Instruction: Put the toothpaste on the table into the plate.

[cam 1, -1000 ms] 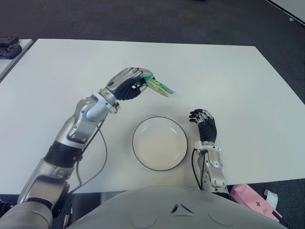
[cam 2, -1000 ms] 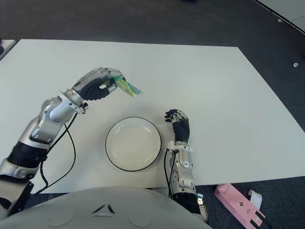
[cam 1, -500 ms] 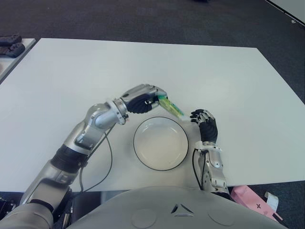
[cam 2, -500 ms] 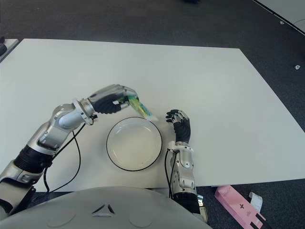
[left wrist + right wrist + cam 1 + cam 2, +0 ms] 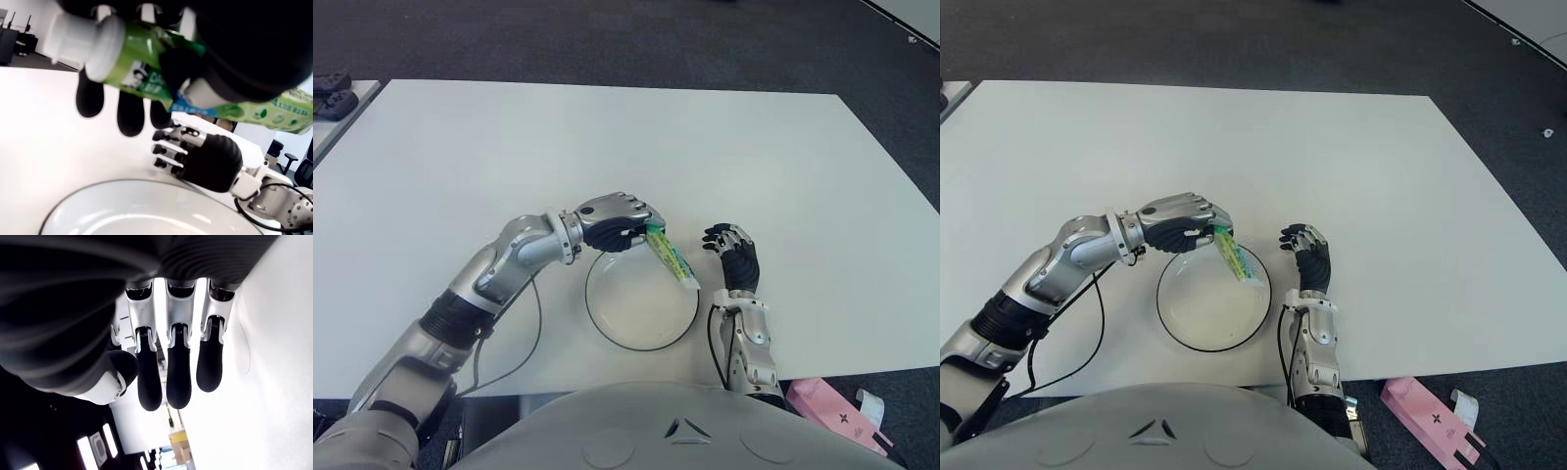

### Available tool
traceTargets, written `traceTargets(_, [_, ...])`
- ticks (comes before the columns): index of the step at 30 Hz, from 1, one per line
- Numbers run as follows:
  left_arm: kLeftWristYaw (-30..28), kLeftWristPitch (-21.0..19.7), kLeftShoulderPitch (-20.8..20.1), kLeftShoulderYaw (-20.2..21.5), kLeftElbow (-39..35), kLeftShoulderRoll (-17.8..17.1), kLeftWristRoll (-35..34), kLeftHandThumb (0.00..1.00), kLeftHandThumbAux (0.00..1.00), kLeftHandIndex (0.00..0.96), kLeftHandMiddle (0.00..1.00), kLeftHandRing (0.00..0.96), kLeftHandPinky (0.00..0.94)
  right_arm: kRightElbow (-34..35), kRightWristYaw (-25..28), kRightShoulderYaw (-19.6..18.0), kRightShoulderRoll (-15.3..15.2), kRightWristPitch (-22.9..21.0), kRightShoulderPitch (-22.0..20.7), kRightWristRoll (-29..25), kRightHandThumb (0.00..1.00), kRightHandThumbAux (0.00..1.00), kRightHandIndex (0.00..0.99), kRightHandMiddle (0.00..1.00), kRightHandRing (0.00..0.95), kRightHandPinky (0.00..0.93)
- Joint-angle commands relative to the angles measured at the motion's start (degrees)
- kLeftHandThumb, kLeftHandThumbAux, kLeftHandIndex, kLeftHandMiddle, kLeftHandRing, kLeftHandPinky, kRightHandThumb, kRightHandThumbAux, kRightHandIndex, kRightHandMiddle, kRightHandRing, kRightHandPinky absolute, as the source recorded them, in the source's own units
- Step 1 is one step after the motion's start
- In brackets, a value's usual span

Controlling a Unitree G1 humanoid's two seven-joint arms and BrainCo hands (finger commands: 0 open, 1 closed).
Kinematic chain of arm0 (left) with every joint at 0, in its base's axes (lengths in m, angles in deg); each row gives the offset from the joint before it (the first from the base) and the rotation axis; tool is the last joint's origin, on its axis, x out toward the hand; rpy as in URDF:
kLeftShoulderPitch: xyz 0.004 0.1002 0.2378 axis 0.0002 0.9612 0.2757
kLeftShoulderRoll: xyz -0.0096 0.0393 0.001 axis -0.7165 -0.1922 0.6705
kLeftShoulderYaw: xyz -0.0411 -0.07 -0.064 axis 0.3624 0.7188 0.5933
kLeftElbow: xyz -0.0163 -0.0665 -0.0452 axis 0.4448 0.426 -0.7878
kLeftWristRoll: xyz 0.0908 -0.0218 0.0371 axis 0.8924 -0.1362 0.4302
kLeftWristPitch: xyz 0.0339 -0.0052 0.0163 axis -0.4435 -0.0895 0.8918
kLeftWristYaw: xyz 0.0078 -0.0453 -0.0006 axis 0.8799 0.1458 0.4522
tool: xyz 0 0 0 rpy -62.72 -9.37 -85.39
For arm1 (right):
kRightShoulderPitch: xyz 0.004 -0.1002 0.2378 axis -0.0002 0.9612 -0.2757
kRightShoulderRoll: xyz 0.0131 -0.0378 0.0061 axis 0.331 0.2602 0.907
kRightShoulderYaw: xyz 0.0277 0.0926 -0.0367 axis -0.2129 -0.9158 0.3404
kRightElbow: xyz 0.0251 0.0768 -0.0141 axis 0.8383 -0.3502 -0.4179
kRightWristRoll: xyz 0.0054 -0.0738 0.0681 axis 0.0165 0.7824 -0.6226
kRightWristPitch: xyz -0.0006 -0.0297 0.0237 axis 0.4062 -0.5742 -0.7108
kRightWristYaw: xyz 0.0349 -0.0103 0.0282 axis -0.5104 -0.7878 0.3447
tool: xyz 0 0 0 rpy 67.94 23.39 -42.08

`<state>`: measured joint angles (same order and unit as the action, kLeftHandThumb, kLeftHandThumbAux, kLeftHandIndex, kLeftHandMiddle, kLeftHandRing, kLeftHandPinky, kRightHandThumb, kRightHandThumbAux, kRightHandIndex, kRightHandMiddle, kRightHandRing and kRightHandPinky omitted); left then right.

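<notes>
My left hand (image 5: 617,222) is shut on a green toothpaste tube (image 5: 670,258) with a white cap, and holds it tilted over the far right part of the white plate (image 5: 626,333). The tube hangs in the air, its flat end pointing down toward the plate's right rim. The left wrist view shows the tube (image 5: 146,73) gripped between my dark fingers above the plate (image 5: 112,208). My right hand (image 5: 733,257) shows just right of the plate, fingers relaxed and holding nothing.
The white table (image 5: 783,166) stretches wide behind and to both sides of the plate. A pink box (image 5: 832,409) lies off the table at the lower right. Dark objects (image 5: 333,96) sit on another surface at the far left.
My left hand has carried the toothpaste from behind the plate toward me and to the right, until it hangs over the plate; the tube now points downward. The right hand has not moved.
</notes>
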<state>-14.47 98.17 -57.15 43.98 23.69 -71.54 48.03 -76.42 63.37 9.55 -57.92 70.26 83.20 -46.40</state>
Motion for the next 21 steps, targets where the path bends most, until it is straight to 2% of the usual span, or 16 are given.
traceTargets(1, [-2.3, -0.3, 1.0, -0.9, 1.4, -0.8, -0.2, 0.85, 0.669, 0.397, 0.549, 0.872, 0.854, -1.4, -0.6, -0.5, 2.7, -1.9, 1.0, -0.3, 0.706, 0.725, 0.43, 0.504, 0.495, 0.491])
traceTargets(8, [-3.9, 1.5, 0.2, -1.5, 2.5, -1.8, 0.1, 0.85, 0.669, 0.396, 0.548, 0.871, 0.851, -1.2, -1.0, -0.4, 2.7, -2.1, 1.0, -0.1, 0.707, 0.726, 0.43, 0.502, 0.494, 0.491])
traceTargets(12, [-5.7, 1.1, -0.2, -1.5, 2.4, -2.5, -0.4, 0.849, 0.67, 0.396, 0.548, 0.868, 0.848, -1.3, -1.2, -0.4, 2.6, -1.9, 1.0, 0.2, 0.707, 0.726, 0.43, 0.502, 0.495, 0.493])
traceTargets(21, [-8.2, -1.2, 3.9, 0.6, -1.6, -4.8, -3.3, 0.85, 0.668, 0.4, 0.546, 0.792, 0.742, -1.5, -1.0, -0.4, 2.4, -2.1, 0.9, 0.0, 0.707, 0.726, 0.43, 0.503, 0.496, 0.493])
